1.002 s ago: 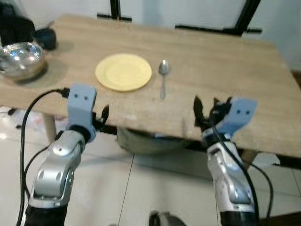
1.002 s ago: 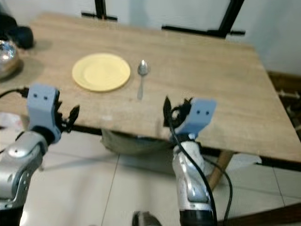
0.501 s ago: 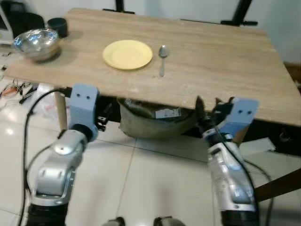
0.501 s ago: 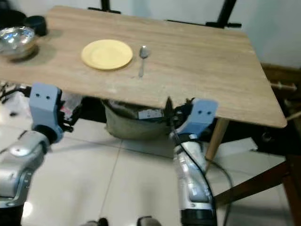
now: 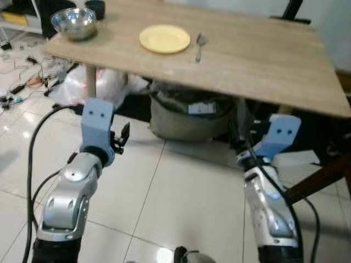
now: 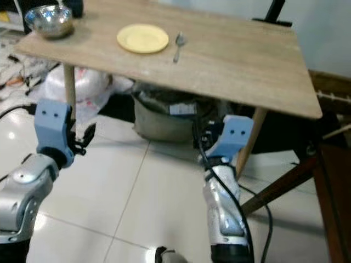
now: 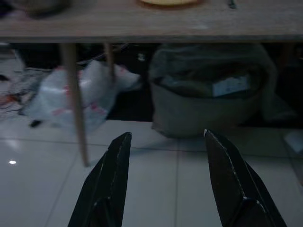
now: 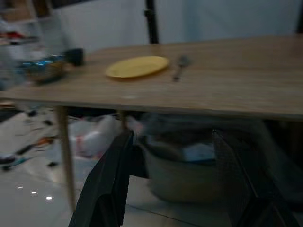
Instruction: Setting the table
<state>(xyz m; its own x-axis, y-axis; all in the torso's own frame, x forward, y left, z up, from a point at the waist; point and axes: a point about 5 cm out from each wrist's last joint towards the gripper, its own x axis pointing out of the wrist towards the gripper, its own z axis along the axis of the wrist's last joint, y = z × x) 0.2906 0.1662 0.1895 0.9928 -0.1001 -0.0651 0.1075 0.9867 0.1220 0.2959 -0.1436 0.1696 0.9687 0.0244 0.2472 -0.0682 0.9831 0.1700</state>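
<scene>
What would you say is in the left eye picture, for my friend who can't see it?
A wooden table holds a yellow plate with a spoon beside it and a metal bowl at its corner. The left gripper and right gripper hang empty over the tiled floor.

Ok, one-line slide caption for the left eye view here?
Both hands, left and right, empty over the tiled floor, short of the wooden table with yellow plate, spoon and steel bowl.

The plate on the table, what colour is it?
The plate is pale yellow, plain with no pattern. It shows best in the left eye view.
</scene>
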